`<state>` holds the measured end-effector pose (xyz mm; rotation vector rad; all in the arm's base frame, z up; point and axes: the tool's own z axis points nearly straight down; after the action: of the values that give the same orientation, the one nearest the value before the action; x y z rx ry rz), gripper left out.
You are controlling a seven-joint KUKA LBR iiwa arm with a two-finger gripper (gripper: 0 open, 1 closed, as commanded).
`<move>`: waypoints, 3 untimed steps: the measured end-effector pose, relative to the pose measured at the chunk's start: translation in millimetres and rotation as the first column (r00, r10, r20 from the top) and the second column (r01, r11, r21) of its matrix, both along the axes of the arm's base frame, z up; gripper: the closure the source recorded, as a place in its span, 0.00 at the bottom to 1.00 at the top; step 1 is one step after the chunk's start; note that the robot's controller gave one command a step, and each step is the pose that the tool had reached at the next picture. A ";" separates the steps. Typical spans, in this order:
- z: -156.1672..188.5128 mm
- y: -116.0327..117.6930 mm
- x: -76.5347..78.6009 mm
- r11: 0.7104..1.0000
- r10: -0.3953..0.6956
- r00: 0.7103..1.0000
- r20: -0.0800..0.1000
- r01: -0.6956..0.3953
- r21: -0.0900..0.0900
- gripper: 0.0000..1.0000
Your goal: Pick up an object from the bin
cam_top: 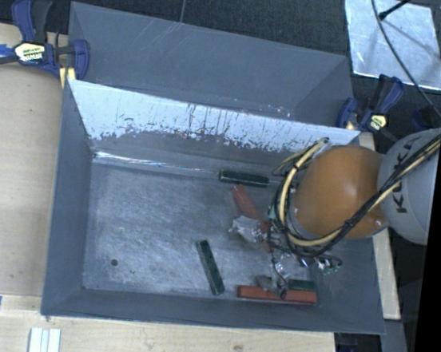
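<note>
Dark ground [251, 6] lies behind the bin [142, 217], whose grey floor is scuffed and mostly bare on its left half; the loose things gather toward the right. Seen from above, the arm enters from the right under its orange cover [335, 190], with cables [286, 196] looping round it, and the gripper [276, 255] hangs low in the front-right part of the bin. Whether it is open or closed cannot be told, as the wrist and wiring hide its tip, and nothing can be seen held. Nearest to it are a pale scrap [242, 229] just beside it on the left and a red bar [264, 294] lying flat along the front wall just in front of it, with a dark block [302, 287] by the bar's right end. Farther off lie a brown piece [243, 200] behind the scrap, a black bar [244, 178] against the back wall, and a dark stick [211, 267] lying aslant, apart from the rest. The step in hand looks like the descent onto a thing, with no grasp yet shown. To do it well, the gripper should settle on one thing alone: the red bar seems the likeliest, best taken across its narrow width near the middle, clear of the dark block and the front wall, so that neither is pinched with it. The scrap looks small and irregular, a poorer hold.
</note>
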<state>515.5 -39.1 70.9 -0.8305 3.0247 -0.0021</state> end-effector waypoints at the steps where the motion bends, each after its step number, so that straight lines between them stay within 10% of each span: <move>1: -0.4 68.7 36.7 0.988 0.152 0.988 0.002 -0.152 0.003 0.00; 2: 10.5 77.6 15.0 0.795 0.607 0.795 -0.005 -0.607 0.001 0.00; 3: 10.5 77.6 14.8 0.797 0.604 0.797 -0.007 -0.604 0.002 1.00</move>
<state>530.3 38.5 81.3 -1.7552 2.6076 0.0035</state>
